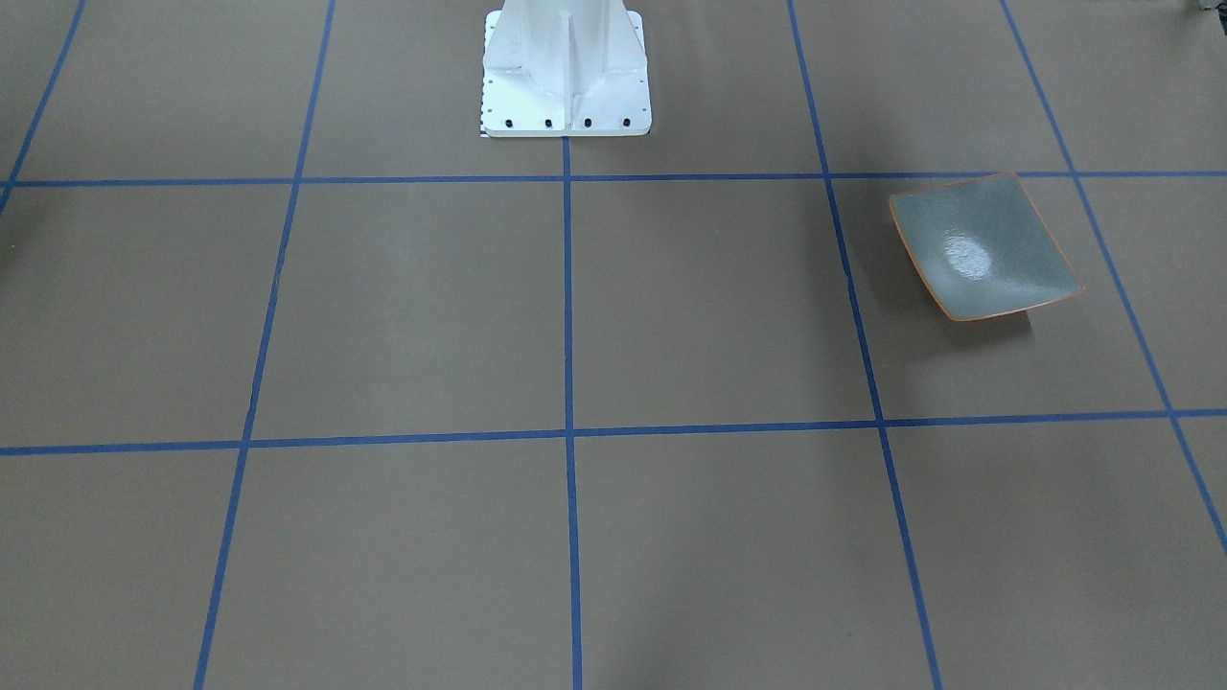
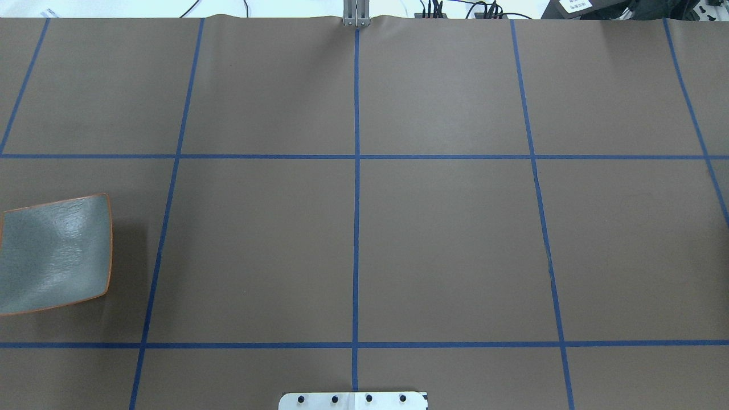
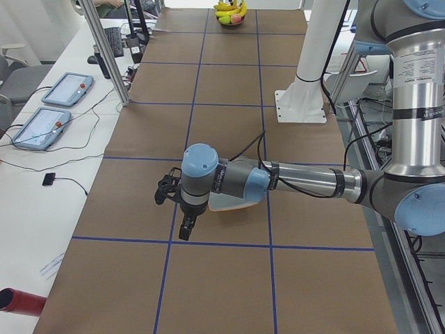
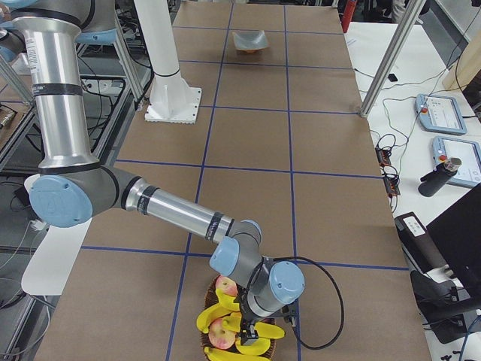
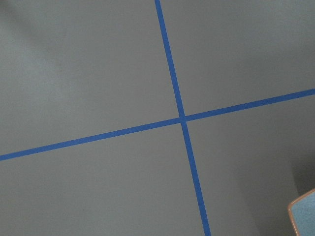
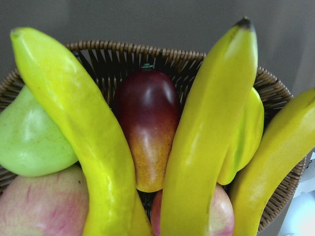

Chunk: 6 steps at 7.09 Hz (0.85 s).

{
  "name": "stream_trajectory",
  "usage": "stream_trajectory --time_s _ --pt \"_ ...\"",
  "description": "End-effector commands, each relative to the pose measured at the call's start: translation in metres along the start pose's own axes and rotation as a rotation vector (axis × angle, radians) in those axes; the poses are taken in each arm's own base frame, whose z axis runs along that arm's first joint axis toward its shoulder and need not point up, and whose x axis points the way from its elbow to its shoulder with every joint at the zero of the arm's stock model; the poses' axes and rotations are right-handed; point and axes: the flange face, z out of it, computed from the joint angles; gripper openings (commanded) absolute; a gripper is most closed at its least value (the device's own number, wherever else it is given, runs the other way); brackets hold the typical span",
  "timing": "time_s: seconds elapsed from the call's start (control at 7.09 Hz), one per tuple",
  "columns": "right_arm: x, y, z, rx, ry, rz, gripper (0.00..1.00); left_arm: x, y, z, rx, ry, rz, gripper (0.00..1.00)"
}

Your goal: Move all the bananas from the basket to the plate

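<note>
The wicker basket [image 6: 147, 51] fills the right wrist view, holding bananas [image 6: 206, 142] that lie across other fruit. In the exterior right view my right gripper [image 4: 250, 335] hangs just over the bananas [image 4: 225, 314] in the basket [image 4: 214, 353]; it is open. The grey-green plate [image 1: 983, 249] [image 2: 54, 253] sits bare on the robot's left side. My left gripper [image 3: 174, 209] hovers beside the plate [image 3: 233, 206], which the arm partly hides; its jaws are open. A plate corner [image 5: 305, 216] shows in the left wrist view.
A dark red mango [image 6: 147, 123], a green pear [image 6: 29, 137] and apples [image 6: 39, 201] share the basket. The white robot base [image 1: 566, 72] stands at the table's middle. Blue tape lines [image 2: 356, 171] grid the brown table. Tablets [image 3: 66, 89] lie on a side desk.
</note>
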Motion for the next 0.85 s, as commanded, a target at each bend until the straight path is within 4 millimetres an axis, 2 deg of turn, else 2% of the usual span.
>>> stream_trajectory --time_s 0.0,0.42,0.71 --pt "0.004 0.002 0.011 -0.034 0.013 -0.003 0.89 0.003 -0.006 -0.001 0.005 0.000 0.009 1.00" --pt "0.003 0.000 0.014 -0.054 0.033 -0.012 0.78 0.004 -0.007 -0.002 0.008 0.001 0.014 1.00" --pt "0.004 0.000 0.026 -0.072 0.030 -0.014 0.77 0.004 -0.007 -0.002 0.008 0.001 0.017 1.00"
